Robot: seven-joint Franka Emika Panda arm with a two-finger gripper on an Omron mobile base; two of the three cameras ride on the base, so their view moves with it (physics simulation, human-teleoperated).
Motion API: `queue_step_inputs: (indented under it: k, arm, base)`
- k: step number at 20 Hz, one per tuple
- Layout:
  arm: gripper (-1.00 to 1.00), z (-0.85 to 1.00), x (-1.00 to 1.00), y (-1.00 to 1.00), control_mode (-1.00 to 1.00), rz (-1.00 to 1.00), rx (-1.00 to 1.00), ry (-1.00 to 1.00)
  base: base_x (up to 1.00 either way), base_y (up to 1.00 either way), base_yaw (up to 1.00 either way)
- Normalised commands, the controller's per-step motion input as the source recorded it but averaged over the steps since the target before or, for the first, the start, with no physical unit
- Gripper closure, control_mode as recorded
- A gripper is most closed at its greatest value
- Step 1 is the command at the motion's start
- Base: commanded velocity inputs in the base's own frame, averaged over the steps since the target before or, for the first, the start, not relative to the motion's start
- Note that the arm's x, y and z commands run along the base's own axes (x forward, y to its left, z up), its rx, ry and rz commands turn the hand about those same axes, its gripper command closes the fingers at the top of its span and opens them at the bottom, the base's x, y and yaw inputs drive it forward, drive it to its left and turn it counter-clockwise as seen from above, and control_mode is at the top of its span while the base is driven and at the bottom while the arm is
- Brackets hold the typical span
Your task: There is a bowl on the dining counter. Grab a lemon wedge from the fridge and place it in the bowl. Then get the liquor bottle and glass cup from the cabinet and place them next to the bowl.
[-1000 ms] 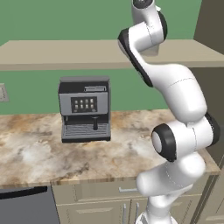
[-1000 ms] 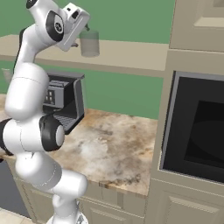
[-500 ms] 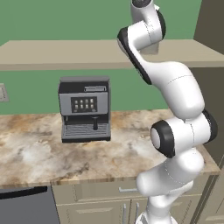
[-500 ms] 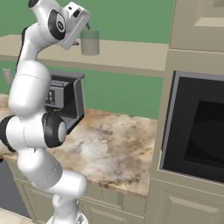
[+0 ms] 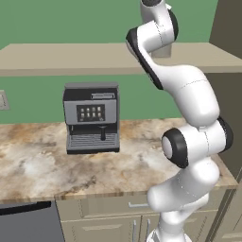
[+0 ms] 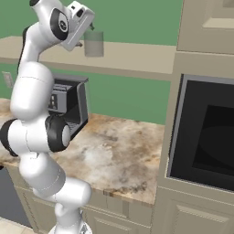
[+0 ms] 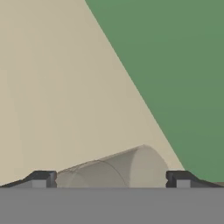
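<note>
The glass cup, a clear greyish tumbler, stands upright on a high beige shelf against the green wall. My gripper is raised to shelf height, right at the cup's left side. In the hand view the cup lies between the two dark fingertips, at the bottom of the picture. The gripper is open, with no visible gap between each jaw and the glass. In the left base view my upper arm covers most of the cup.
A grey coffee machine stands on the marbled worktop below the shelf, also seen as the coffee machine behind my arm. A dark built-in oven sits in a tall cream cabinet on the right.
The upper arm has shifted slightly toward the cup. The jaws have stayed open and the cup has not moved.
</note>
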Motion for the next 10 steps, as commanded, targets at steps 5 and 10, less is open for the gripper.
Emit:
queue_step_inputs:
  k: [5, 10]
  arm:
    - [-1.0, -0.11, 0.0, 0.0, -1.0, 0.0, 0.0, 0.0]
    - [-1.0, -0.01, 0.09, -0.04, -1.0, 0.0, 0.0, 0.0]
  base:
    - [0.0, 0.0, 0.0]
    - [0.0, 0.0, 0.0]
